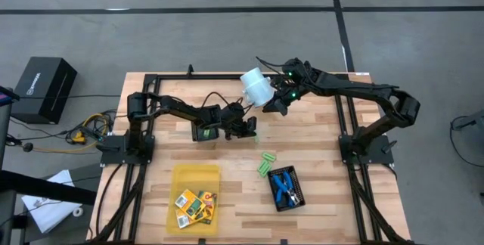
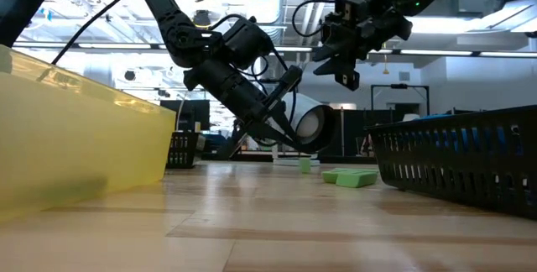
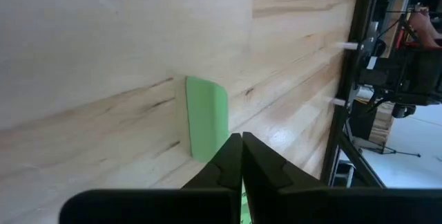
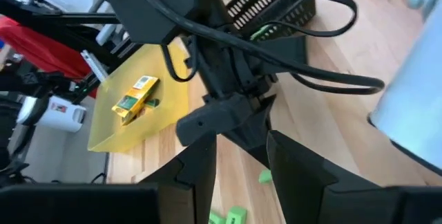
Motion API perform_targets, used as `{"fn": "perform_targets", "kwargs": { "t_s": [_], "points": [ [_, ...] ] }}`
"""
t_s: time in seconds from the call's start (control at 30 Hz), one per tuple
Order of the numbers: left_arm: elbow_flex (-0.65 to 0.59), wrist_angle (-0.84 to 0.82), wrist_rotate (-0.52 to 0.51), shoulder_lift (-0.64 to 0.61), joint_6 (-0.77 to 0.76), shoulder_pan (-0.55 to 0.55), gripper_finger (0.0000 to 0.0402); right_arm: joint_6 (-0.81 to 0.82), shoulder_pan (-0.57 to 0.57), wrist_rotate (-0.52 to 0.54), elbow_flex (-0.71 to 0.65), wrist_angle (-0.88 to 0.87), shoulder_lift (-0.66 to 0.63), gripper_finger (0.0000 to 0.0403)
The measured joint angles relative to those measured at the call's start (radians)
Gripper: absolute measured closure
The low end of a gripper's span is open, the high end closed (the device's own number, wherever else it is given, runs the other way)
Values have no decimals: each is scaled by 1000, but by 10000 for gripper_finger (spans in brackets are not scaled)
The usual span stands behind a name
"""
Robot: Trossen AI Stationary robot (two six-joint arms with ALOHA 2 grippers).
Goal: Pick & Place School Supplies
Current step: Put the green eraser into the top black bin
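A light-green oblong piece [image 3: 207, 117] stands upright on the wooden table, mid-table. My left gripper [image 3: 242, 140] is shut and slants down, with its tips at that piece's edge [image 1: 255, 127]. My right gripper [image 1: 274, 105] hangs higher, just behind it. Its fingers [image 4: 197, 172] stand apart with nothing between them. The white cup [image 1: 257, 86] is beside it, outside its fingers. More green pieces [image 1: 266, 163] lie on the table nearer the front. Orange-yellow boxes [image 1: 195, 203] rest in the yellow tray [image 1: 198, 175]. Blue-handled tools [image 1: 283, 184] lie in a black mesh tray [image 1: 296, 198]. My left gripper's shut fingertips [image 3: 235, 148] come slanting down at one long edge of the green piece [image 3: 222, 141], which stands upright on the table. Whether the tips touch it I cannot tell. A sliver of green shows below, between the fingers.
The table's black frame rails [image 1: 344, 109] run along its sides and back. My two arms are close together at mid-table, with cables looping between them. A black box [image 1: 41, 86] sits on the floor off the left edge. Bare wood lies between the trays and the arms.
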Motion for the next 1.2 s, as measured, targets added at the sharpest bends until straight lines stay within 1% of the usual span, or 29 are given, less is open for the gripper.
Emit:
{"fn": "perform_targets", "kwargs": {
  "t_s": [0.07,0.3,0.43,0.57,0.63,0.73,0.8,0.9,0.97,1.07,1.2],
  "points": [
    [0,0,0,0,0,0,399,0,0,-17,0,1,0,280],
    [0,-2,1,-15,37,0,401,0,0,-18,0,10,0,277],
    [1,9,3,-83,116,2,401,0,0,-24,0,14,0,277],
    [2,-15,7,-176,188,15,401,3,-8,-80,0,61,0,278],
    [4,-104,7,-223,205,22,401,19,-13,-126,11,113,0,279],
    [2,-331,20,-258,252,28,401,61,-23,-196,58,230,-19,279],
    [0,-438,23,-276,277,28,401,77,-34,-212,104,312,-45,279],
    [2,-467,44,-295,288,26,401,78,-58,-220,178,358,-81,279],
    [14,-484,44,-294,285,26,401,79,-82,-221,236,340,-99,279],
    [76,-519,45,-262,308,26,401,79,-127,-222,313,299,-125,280],
    [173,-557,81,-189,338,24,401,79,-189,-223,384,245,-149,280]
  ]
}}
